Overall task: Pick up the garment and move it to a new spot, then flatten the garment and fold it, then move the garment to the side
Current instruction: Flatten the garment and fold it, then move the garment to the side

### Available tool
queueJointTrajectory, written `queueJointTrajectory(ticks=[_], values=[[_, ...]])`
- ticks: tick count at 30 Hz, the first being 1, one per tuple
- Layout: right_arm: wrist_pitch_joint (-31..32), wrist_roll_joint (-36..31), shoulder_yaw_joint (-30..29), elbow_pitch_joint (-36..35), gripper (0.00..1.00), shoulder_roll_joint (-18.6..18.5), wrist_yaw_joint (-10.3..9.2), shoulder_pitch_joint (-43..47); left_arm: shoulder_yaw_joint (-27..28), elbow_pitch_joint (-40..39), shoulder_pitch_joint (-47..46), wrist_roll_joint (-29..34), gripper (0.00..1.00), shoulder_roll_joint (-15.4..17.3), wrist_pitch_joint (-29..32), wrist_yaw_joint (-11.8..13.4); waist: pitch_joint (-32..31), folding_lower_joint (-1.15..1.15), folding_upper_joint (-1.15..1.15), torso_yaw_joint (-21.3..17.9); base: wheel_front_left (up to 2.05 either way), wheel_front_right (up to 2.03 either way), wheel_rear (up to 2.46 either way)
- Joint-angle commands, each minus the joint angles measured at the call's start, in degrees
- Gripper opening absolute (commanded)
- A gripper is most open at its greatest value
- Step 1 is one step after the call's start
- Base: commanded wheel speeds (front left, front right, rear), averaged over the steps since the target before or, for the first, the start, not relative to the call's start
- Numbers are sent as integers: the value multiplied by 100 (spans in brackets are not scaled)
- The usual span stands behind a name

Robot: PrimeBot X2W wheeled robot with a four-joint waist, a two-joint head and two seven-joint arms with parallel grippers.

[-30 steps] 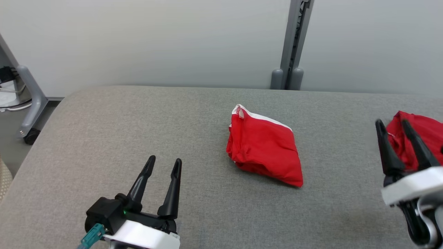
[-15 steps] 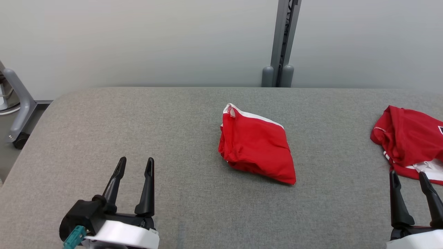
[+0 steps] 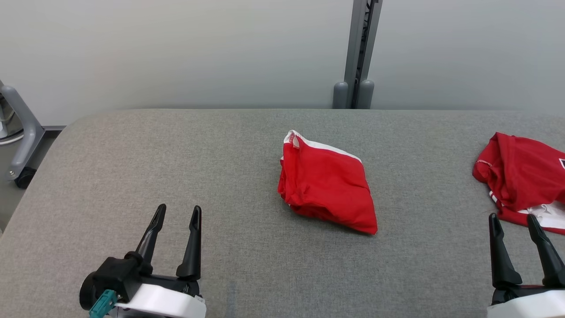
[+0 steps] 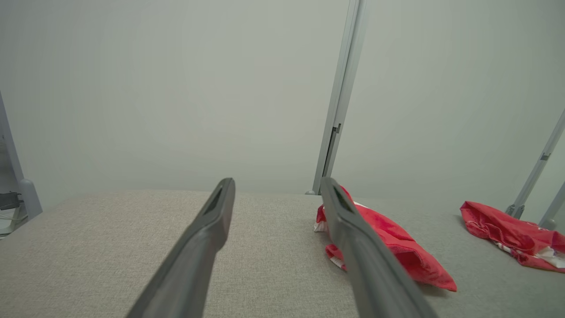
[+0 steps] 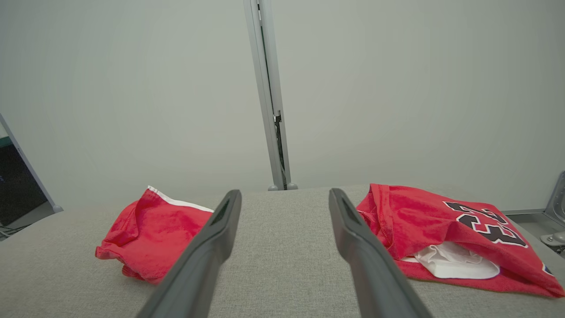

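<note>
A red garment (image 3: pixel 327 185) with a white edge lies folded into a compact bundle at the middle of the grey padded table (image 3: pixel 176 154); it also shows in the left wrist view (image 4: pixel 397 247) and the right wrist view (image 5: pixel 154 229). A second red garment (image 3: pixel 523 176), a crumpled jersey with black numbers and white lining (image 5: pixel 441 234), lies at the table's right edge. My left gripper (image 3: pixel 179 207) is open and empty at the lower left, well clear of the folded bundle. My right gripper (image 3: pixel 511 217) is open and empty, just in front of the jersey.
A grey upright post (image 3: pixel 359 53) stands behind the table against the pale wall. A grey wheeled stand leg (image 3: pixel 20 137) is on the floor off the table's left side. The table's rounded left corner (image 3: pixel 75 126) is near it.
The camera has shifted slightly. My right gripper has drawn back from over the jersey toward the near edge. My left gripper has moved to the left. Both garments lie as before.
</note>
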Motion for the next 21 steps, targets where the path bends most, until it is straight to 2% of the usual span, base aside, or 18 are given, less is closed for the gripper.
queueJointTrajectory(ticks=[1, 9, 21], values=[[6, -32, -23, -22, 100, -14, 11, -21, 45, 15, -60, 71, 100, -4, -20, -41, 0, 0, 0, 8, 0, 0, 0], [343, -14, 95, 183, 100, -36, 11, -214, 112, 115, -122, 190, 100, -71, -14, -72, 60, 0, 0, 106, 0, 0, 0], [1602, 495, 366, 1790, 100, -379, 11, -1999, 15, 179, -428, 245, 100, -193, -14, -213, 545, 0, 0, 869, 0, 0, 0]])
